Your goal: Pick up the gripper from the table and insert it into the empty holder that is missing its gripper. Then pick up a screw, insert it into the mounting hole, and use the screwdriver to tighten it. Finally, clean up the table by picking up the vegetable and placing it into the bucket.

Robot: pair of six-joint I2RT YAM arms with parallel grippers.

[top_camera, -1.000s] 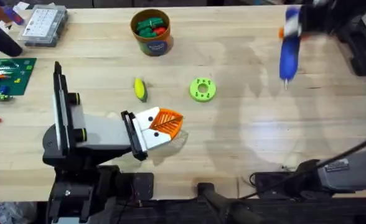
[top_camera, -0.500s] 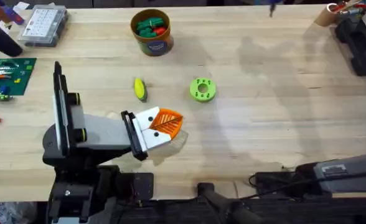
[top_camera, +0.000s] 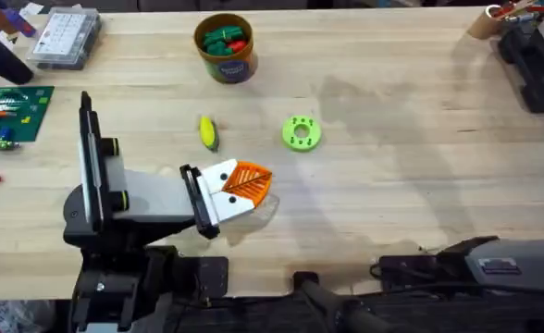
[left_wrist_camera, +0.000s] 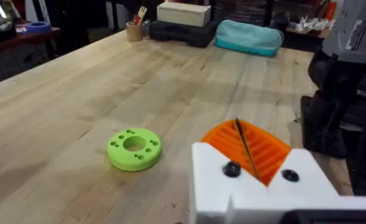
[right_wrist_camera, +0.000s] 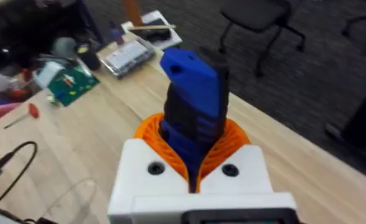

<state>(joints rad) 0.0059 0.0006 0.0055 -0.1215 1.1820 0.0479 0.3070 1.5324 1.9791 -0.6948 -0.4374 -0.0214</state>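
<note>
Pale wooden planks make up the table (top_camera: 411, 185), its grain running lengthwise. From above, taking the lime-green plastic ring (top_camera: 301, 132) with small holes as the landmark: the small yellow toy vegetable (top_camera: 208, 132) with a green end lies to its left, a short way off, flat on the wood. Up and to the left of the ring stands the round orange-brown bucket (top_camera: 225, 47) with a dark blue label band, green and red toy pieces inside. Just below and left of the ring rests the left gripper (top_camera: 250, 180), white with orange ribbed pads pressed together on nothing. Far left of the ring sit a clear compartment box (top_camera: 64, 37) and a green circuit board (top_camera: 11, 113).

From the left wrist, the ring (left_wrist_camera: 134, 148) lies to the left of the same closed pads (left_wrist_camera: 265, 152), its surface matt and layered like printed plastic.

From the right wrist, the right gripper (right_wrist_camera: 192, 171) clamps the bright blue, thick pen-shaped screwdriver (right_wrist_camera: 192, 99) between its 2 orange pads, blunt end up, well off the ring's side of the table.

I judge the vegetable light, smooth and rounded, likely to roll or squirt out sideways; a grip across its middle, short axis between the pads, looks safest. The screwdriver looks stiff and heavier, so a firm hold on its dark mid-section suits it.
</note>
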